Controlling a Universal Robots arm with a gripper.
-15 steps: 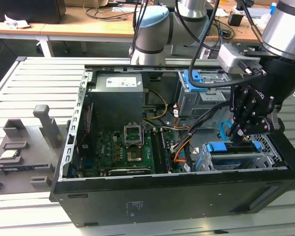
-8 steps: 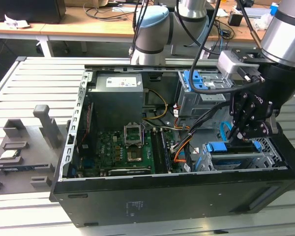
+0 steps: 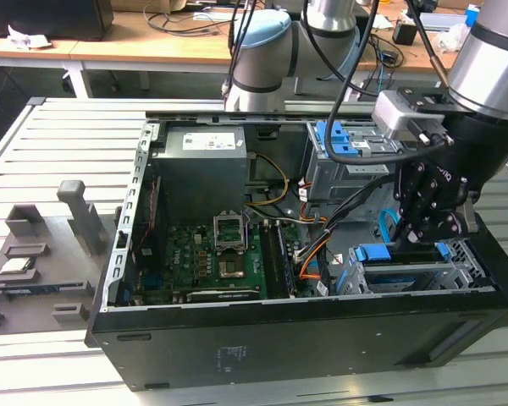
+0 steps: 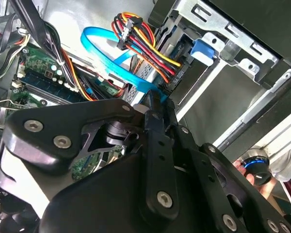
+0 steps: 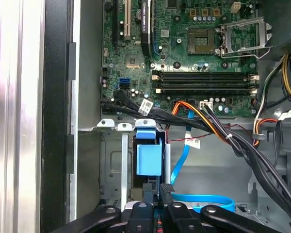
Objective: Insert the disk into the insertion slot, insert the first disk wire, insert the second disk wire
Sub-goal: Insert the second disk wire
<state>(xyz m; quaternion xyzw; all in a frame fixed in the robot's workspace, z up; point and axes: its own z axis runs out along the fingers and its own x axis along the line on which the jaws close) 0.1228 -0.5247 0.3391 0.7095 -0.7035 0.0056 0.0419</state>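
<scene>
The gripper [image 5: 157,194] stands with its fingertips drawn nearly together, apparently pinching a connector at the end of the flat blue cable [image 5: 211,199] at the disk's [image 5: 149,158] rear edge, though the grip itself is partly hidden. Just ahead of the fingertips the blue-framed disk sits inside the insertion slot [image 5: 115,160]. Beyond it lies the motherboard [image 5: 184,53].

This is looking like a robotics lab or electronics test workshop. An open black desktop computer case [image 3: 305,338] is lying on a slatted pale metal workbench [image 3: 68,135], exposing its green motherboard [image 3: 212,262]. At twelve o'clock, long wooden desks [image 3: 152,46] are carrying tangled black cables [image 3: 186,21]. At nine o'clock, grey plastic fixture blocks [image 3: 76,216] are standing on the bench.
</scene>
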